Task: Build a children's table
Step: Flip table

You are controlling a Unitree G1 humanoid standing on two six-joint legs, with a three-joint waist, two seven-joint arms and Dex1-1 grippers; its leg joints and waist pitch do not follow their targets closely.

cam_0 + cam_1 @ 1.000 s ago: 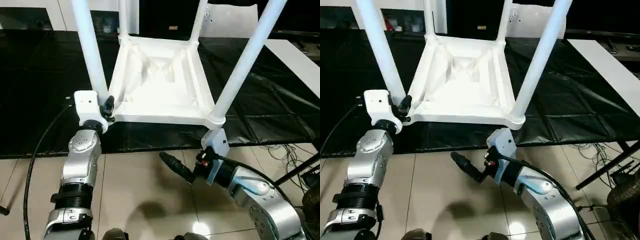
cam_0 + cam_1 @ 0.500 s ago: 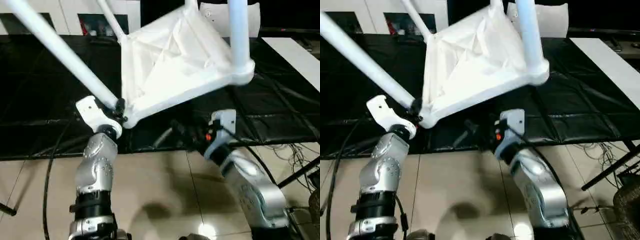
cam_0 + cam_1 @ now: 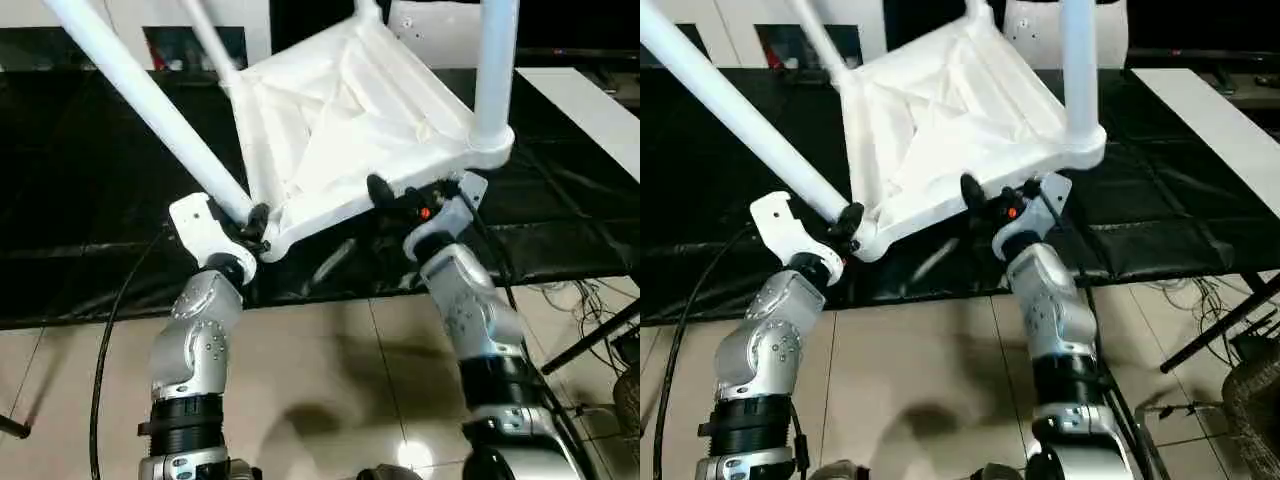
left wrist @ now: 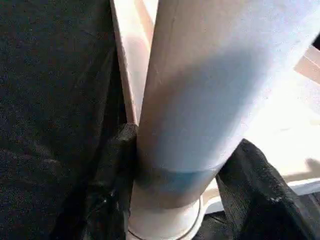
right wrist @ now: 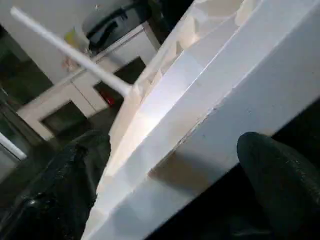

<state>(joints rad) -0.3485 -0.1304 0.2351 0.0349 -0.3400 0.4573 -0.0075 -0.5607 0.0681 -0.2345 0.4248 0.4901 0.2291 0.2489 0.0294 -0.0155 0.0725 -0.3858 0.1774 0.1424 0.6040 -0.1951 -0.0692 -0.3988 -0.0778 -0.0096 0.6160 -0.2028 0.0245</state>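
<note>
The children's table is upside down and tilted, its white tabletop raised off the black work table with the ribbed underside facing me. My left gripper is shut on the near-left leg just above its corner socket; in the left wrist view black fingers press both sides of that leg. My right gripper is open at the tabletop's near edge, and its fingers straddle the rim with a gap on each side. The near-right leg stands up from its socket.
The black-covered work table lies under and behind the tabletop. A white cabinet stands at the back, and a white panel lies at the right. Cables and black stand legs cross the tiled floor at the right.
The table has gone from lying flat upside down to tilted up, swung by my left arm on the leg. My right gripper rose from over the floor to the tabletop's near rim.
</note>
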